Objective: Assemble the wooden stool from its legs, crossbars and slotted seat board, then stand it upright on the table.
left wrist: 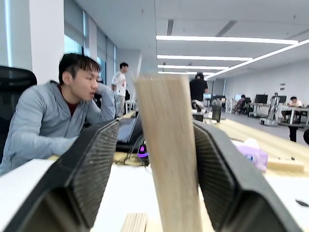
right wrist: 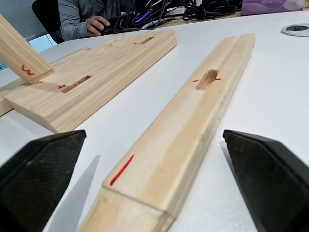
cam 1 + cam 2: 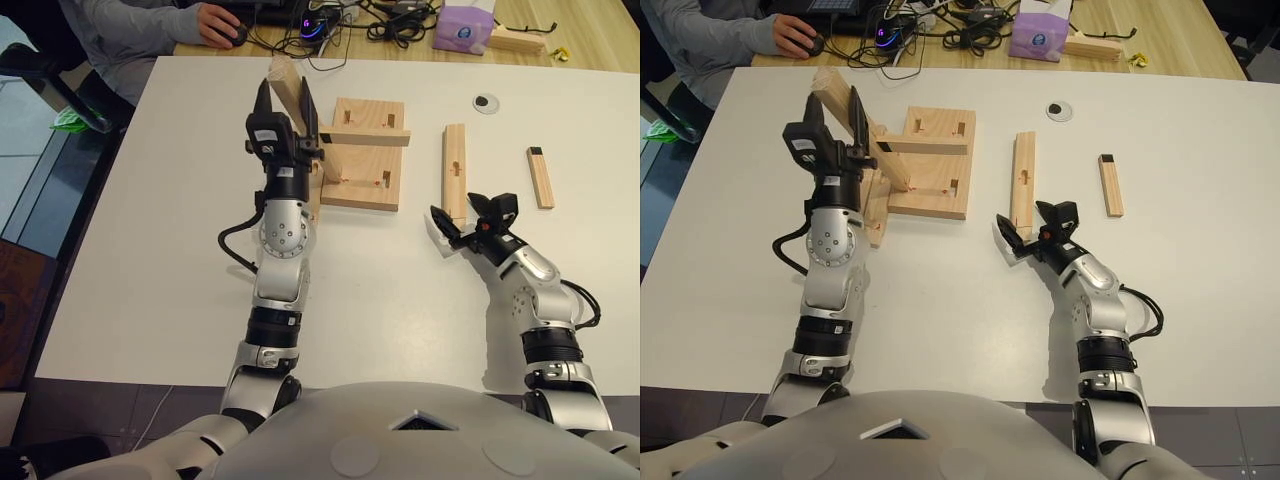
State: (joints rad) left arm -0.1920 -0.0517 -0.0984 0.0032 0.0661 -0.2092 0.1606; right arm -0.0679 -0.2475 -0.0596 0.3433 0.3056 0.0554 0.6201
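My left gripper (image 3: 285, 108) is letting go of a wooden leg (image 3: 291, 82) tilted above the table. The leg's lower end (image 2: 21, 60) meets a slot at the near left corner of the slotted seat board (image 3: 366, 187). A wooden bar (image 3: 370, 137) juts from the leg, raised above the board. To the right, a slotted leg (image 3: 455, 165) lies flat on the table. My right gripper (image 3: 460, 208) stands open at its near end, one finger on each side of the leg (image 2: 193, 116). A short crossbar (image 3: 540, 178) with a black end lies farther right.
Another wooden piece (image 3: 314, 200) lies by the board's left edge, under my left arm. A round grommet (image 3: 486, 103) sits at the table's back right. On the desk behind are a tissue box (image 3: 465, 28), cables and a person's hand on a mouse (image 3: 218, 25).
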